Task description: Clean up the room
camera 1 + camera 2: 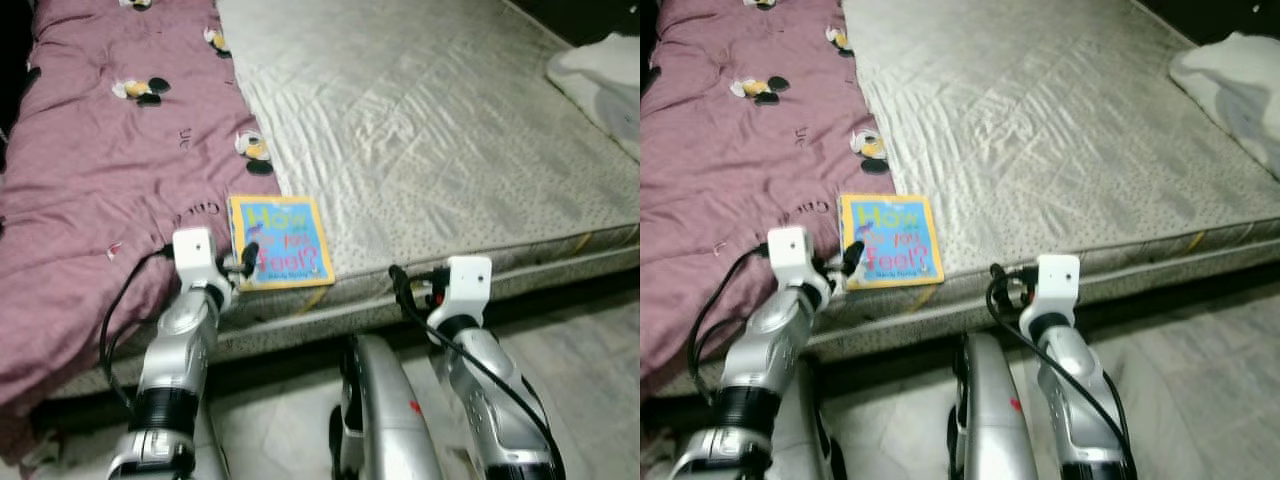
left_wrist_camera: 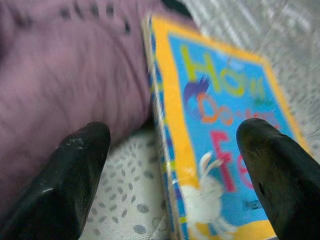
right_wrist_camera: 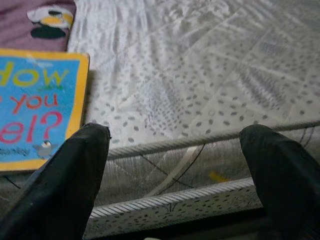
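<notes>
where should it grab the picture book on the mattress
By its left long edge, coming from the near side: the picture book lies flat at the mattress edge, and the open left gripper already straddles that edge beside the purple blanket.

The book (image 1: 279, 242) has big words on its blue cover with a yellow edge. The top word, at 12 o'clock on the cover, says "How" in yellow-green letters. Under it is a red line that ends in "you". At 6 o'clock on the cover is a big red word that ends in "eel?", so it reads like "feel?". Below that is a tiny dark line that is too small to read. The pink blanket (image 1: 100, 170) has small dark letters at 9 o'clock from the book. They are too small to read.
</notes>
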Controlling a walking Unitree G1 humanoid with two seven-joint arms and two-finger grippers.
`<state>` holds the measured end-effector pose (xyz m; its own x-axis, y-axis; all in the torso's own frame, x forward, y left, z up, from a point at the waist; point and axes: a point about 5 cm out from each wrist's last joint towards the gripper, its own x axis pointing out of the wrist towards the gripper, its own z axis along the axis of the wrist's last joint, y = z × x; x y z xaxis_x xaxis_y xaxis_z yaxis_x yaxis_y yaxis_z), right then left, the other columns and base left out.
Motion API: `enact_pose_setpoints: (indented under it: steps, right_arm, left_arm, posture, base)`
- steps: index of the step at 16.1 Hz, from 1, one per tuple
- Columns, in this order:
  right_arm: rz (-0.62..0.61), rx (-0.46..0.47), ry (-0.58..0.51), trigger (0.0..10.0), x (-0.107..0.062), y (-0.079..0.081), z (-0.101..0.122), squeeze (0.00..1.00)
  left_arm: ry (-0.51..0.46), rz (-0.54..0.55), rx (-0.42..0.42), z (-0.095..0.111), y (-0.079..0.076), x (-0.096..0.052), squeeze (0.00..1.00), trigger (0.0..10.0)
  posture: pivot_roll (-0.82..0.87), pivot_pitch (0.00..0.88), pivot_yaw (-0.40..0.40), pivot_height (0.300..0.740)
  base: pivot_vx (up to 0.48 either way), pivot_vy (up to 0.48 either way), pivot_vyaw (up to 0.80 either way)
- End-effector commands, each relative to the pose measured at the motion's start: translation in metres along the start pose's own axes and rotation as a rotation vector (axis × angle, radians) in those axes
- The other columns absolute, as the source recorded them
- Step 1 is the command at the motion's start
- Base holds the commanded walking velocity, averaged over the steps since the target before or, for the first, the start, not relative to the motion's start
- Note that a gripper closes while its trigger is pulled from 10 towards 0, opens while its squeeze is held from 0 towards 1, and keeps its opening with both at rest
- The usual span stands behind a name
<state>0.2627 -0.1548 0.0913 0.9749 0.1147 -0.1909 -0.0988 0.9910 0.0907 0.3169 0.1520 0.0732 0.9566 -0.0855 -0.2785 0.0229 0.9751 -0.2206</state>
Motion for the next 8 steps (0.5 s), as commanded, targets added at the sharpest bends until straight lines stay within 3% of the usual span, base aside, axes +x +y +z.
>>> enact_pose_setpoints:
  steps: [1, 8]
  right_arm:
    - [-0.023, 0.003, 0.003, 10.0, -0.0032, -0.0050, 0.0004, 0.00]
    - [-0.029, 0.000, 0.004, 10.0, -0.0020, -0.0054, 0.0014, 0.00]
  left_arm:
    - [0.030, -0.001, -0.020, -0.0072, 0.0014, 0.0004, 0.00, 10.0]
    - [0.025, 0.003, -0.051, -0.0059, 0.0046, 0.0066, 0.00, 10.0]
  posture:
    - [-0.10, 0.128, -0.085, 0.474]
    - [-0.11, 0.126, -0.085, 0.474]
  base:
    - [0.000, 0.000, 0.00]
    - [0.000, 0.000, 0.00]
